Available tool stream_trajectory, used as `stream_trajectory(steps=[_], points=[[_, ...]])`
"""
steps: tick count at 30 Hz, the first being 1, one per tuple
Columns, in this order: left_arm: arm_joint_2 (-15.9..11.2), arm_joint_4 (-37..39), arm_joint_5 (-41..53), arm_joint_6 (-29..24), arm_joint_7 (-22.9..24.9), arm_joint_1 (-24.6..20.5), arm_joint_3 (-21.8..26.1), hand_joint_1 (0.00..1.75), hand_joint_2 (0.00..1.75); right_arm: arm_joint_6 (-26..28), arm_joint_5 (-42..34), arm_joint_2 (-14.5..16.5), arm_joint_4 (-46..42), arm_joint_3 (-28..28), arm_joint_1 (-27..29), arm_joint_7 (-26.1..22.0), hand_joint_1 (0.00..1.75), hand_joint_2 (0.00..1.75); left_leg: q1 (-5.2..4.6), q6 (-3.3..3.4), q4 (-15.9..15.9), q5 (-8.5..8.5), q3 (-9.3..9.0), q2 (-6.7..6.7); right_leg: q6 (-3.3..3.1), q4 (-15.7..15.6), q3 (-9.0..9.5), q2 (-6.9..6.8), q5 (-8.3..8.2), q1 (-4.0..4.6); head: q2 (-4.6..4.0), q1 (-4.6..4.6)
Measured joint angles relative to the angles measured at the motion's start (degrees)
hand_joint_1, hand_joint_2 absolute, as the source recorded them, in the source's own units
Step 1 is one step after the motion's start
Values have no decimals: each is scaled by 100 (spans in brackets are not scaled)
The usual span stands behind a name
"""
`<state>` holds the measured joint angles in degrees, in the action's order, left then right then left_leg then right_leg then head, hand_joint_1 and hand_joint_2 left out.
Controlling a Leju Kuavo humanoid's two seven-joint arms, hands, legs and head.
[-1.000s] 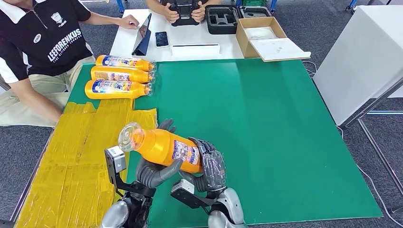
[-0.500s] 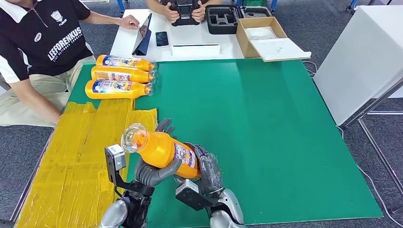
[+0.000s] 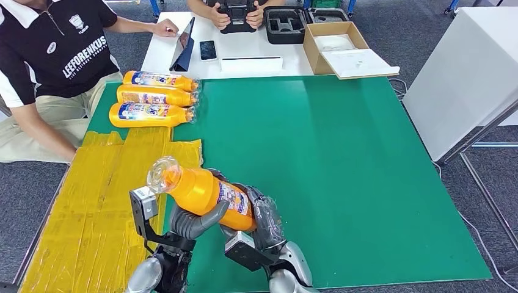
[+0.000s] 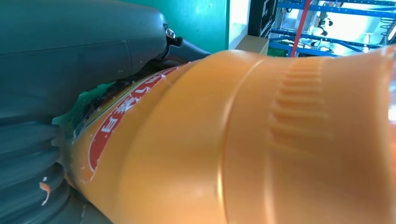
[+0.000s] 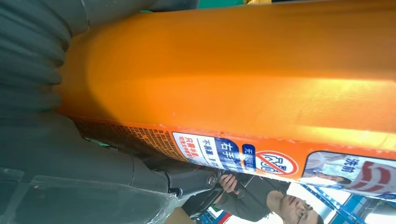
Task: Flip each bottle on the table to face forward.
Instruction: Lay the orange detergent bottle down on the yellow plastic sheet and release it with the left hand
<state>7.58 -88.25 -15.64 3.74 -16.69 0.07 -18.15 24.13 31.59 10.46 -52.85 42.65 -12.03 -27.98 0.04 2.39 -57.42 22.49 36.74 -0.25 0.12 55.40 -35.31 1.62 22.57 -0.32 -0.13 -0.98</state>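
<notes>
An orange bottle (image 3: 204, 192) with a clear cap and a blue-and-white label is held off the green mat (image 3: 342, 171), cap pointing up and to the left. My left hand (image 3: 194, 221) cradles its body from below, and my right hand (image 3: 264, 220) grips its base end. Up close, the orange bottle (image 4: 243, 140) lies against my left hand (image 4: 56, 84). The right wrist view shows the bottle (image 5: 243, 70), label downward, against my right hand (image 5: 51, 140). Three more orange bottles (image 3: 156, 96) lie side by side at the far left of the mat, caps to the right.
Yellow tape (image 3: 104, 201) covers the left strip of the table. A person in a black shirt (image 3: 52, 58) sits at the far left; another holds a controller (image 3: 237, 13) behind a white table with a tablet, a phone and a cardboard box (image 3: 342, 49).
The bottle has stayed in about the same pose and place, with both hands still holding it. The three bottles at the back have not moved.
</notes>
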Motion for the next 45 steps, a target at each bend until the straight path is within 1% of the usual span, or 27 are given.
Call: stream_trajectory(steps=[10,11,14,15,20,23,27,30,34,36,38,39,42,43,45], points=[[22,-4,1,-26,-45,11,29,175,175,5,-46,-5,0,24,-18,-22,175,175,0,0,0,1,1,0,0,0,0,0,0,0,0,0],[24,-5,1,-38,-53,16,34,175,175,8,-50,-5,0,24,-17,-30,166,175,0,0,0,1,1,0,0,0,0,0,0,0,0,0],[26,-21,-2,-90,-85,38,49,175,175,13,-92,-9,-6,27,-11,-88,37,175,0,0,0,0,1,0,0,0,0,0,0,0,0,0],[27,-33,-10,-116,-97,45,56,175,175,12,-120,-15,-27,34,1,-129,1,175,0,0,0,0,1,0,0,0,0,0,0,0,0,0],[31,-111,-56,-240,-144,56,156,175,175,-12,-189,-100,-307,84,155,-245,0,175,0,0,0,0,2,-1,0,0,0,-1,0,0,0,0],[29,-192,-109,-367,-188,93,255,175,175,-76,-244,-214,-693,90,322,-223,0,175,0,0,0,1,3,-1,0,0,0,-1,0,0,0,0],[16,-379,-95,-499,-300,278,505,175,175,-381,-520,-495,-1629,-33,779,-21,0,175,-1,1,0,5,4,-3,8,-1,0,-2,8,-1,0,1],[-3,-506,360,-757,-559,475,710,175,175,-539,-968,-742,-2482,-273,1285,135,0,175,-2,1,0,12,5,-5,14,-1,-1,-3,13,-2,0,-1],[-22,-634,1400,-1353,-880,611,924,175,175,-674,-2028,-1124,-3432,-731,1854,108,0,175,-4,4,0,19,8,-10,19,-1,-1,-6,18,-5,0,1],[-31,-669,1764,-1612,-956,635,998,175,175,-651,-2289,-1274,-3757,-938,2062,15,0,175,-5,5,-1,21,8,-11,20,-2,-1,-7,18,-6,0,1],[-39,-710,2302,-2000,-1082,662,1043,175,175,-497,-2470,-1390,-4045,-1109,2279,-111,0,175,-5,6,-1,21,7,-11,20,-2,0,-8,18,-7,0,0],[-44,-738,2688,-2279,-1155,680,1057,175,175,-373,-2529,-1446,-4189,-1195,2395,-164,0,175,-5,6,-1,21,8,-12,20,-2,0,-9,18,-7,0,0],[-55,-830,4285,-3469,-1298,740,1087,175,175,29,-2568,-1593,-4621,-1420,2711,-236,0,175,-5,5,-2,23,8,-12,20,-2,1,-10,19,-6,0,0],[-56,-856,4721,-3793,-1316,754,1096,175,175,111,-2564,-1628,-4743,-1469,2790,-241,0,175,-4,5,-1,24,7,-11,20,-2,1,-10,19,-6,0,0],[-58,-900,5096,-4078,-1321,771,1108,175,175,183,-2557,-1676,-4926,-1529,2903,-246,0,175,-4,5,-1,25,6,-11,20,-2,1,-9,19,-5,0,-1]])
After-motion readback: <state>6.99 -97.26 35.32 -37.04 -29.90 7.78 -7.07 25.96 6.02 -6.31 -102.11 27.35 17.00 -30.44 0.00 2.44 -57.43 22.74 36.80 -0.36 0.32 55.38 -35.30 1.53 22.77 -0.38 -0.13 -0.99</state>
